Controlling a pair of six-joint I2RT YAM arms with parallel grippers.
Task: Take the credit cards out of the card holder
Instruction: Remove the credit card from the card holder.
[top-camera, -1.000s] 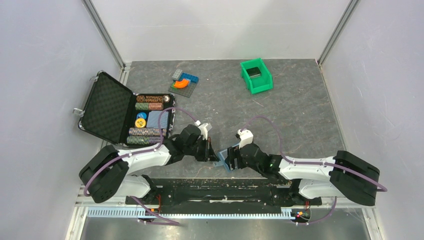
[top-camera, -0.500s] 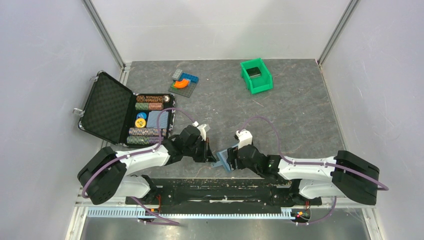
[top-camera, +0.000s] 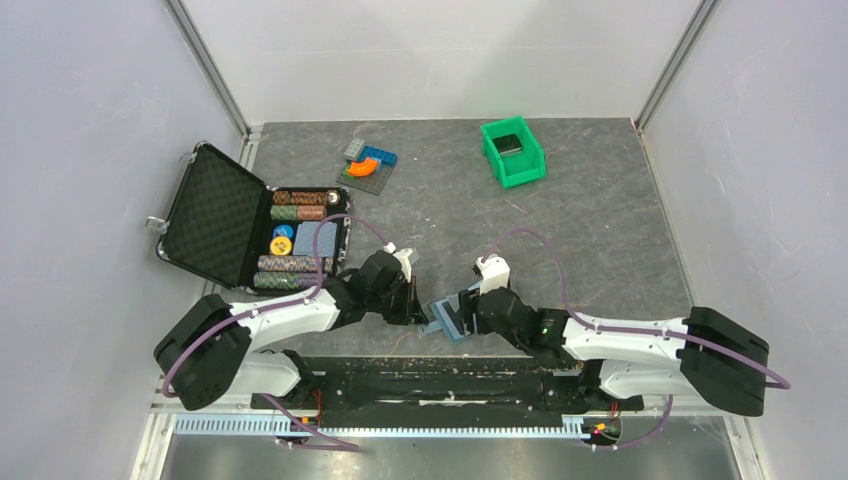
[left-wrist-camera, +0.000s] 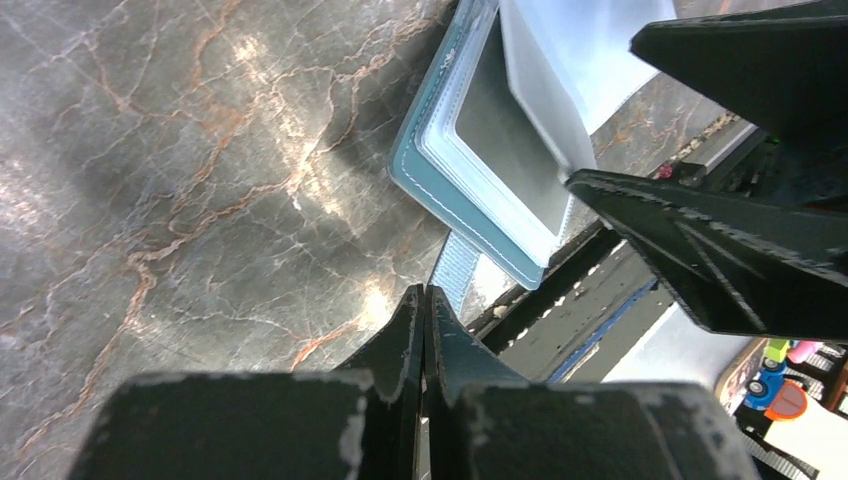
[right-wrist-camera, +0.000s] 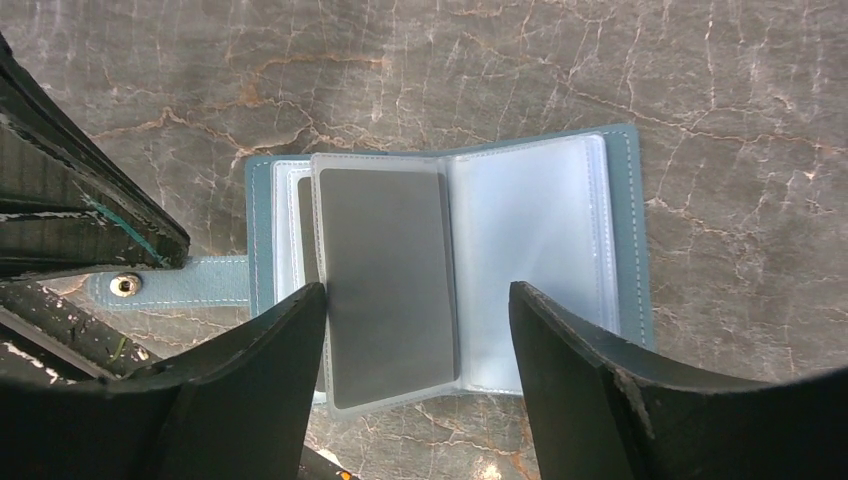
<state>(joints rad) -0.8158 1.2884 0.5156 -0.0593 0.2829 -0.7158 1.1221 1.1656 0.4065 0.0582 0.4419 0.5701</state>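
Note:
The teal-blue card holder lies open on the table near the front edge, between my two grippers. In the right wrist view it shows clear plastic sleeves, and a dark grey credit card sits inside the left sleeve. The card also shows in the left wrist view. My right gripper is open, its jaws straddling the card from just above. My left gripper is shut, its tips right at the holder's snap strap; I cannot tell if they touch it.
An open black foam-lined case with poker chips stands at the left. Toy bricks lie at the back. A green bin holds a dark item. The black front rail runs just in front of the holder.
My right gripper has shifted slightly right over the card holder. My left gripper has stayed shut beside the strap and barely moved.

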